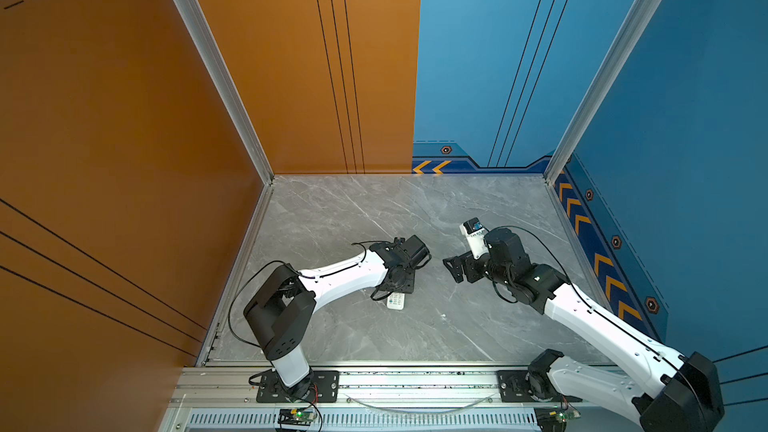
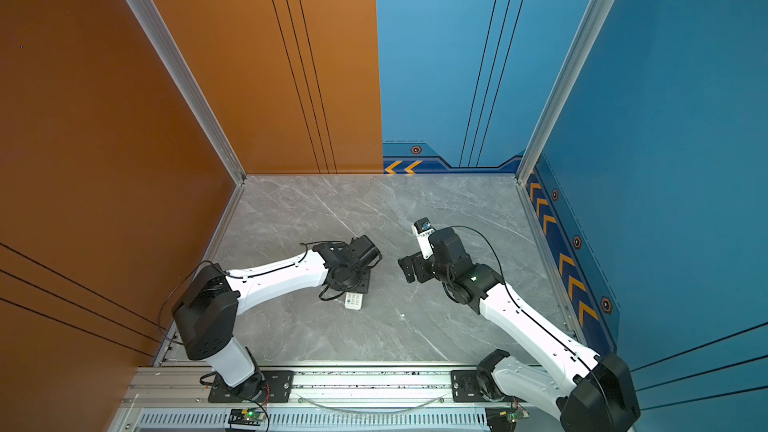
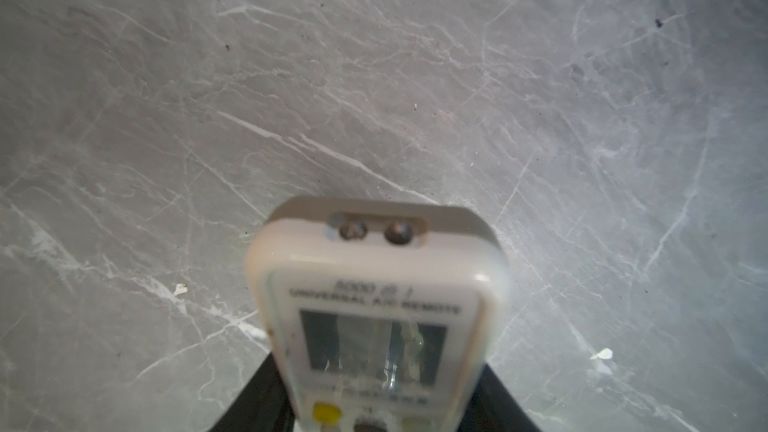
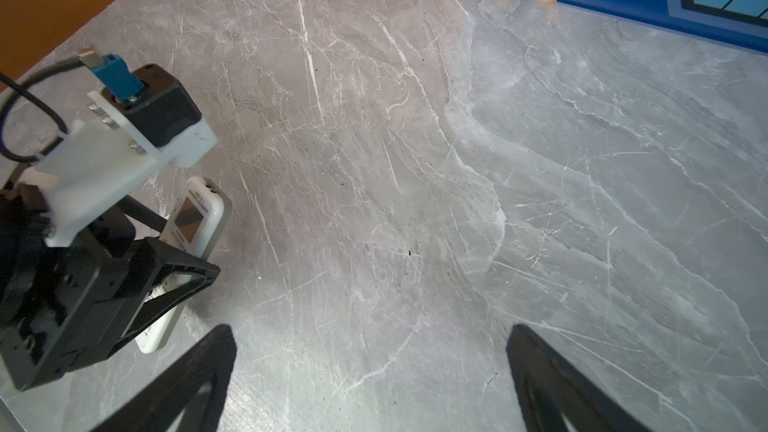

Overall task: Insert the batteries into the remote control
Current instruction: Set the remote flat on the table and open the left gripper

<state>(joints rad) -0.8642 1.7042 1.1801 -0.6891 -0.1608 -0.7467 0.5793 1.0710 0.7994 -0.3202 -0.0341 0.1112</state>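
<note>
The remote control (image 3: pixel 376 305) is a slim white handset with a grey screen, and its button face is towards the left wrist camera. My left gripper (image 3: pixel 382 409) is shut on its sides, one black finger (image 3: pixel 249 401) each side. In both top views only its button end (image 1: pixel 395 301) (image 2: pixel 354 300) sticks out below the left gripper (image 1: pixel 401 284). The right wrist view shows the remote control (image 4: pixel 195 222) tilted in the left gripper (image 4: pixel 178 272), screen end raised. My right gripper (image 4: pixel 372 338) (image 1: pixel 453 268) (image 2: pixel 407 270) is open and empty over bare table, to the right of the remote. The batteries are out of view.
The grey marble table (image 1: pixel 374 209) is boxed in by an orange wall (image 1: pixel 124 160) on the left and blue walls (image 1: pixel 685 160) behind and to the right. An aluminium rail (image 1: pixel 415 380) with both arm bases runs along the front. A small white chip (image 1: pixel 444 316) lies on the marble.
</note>
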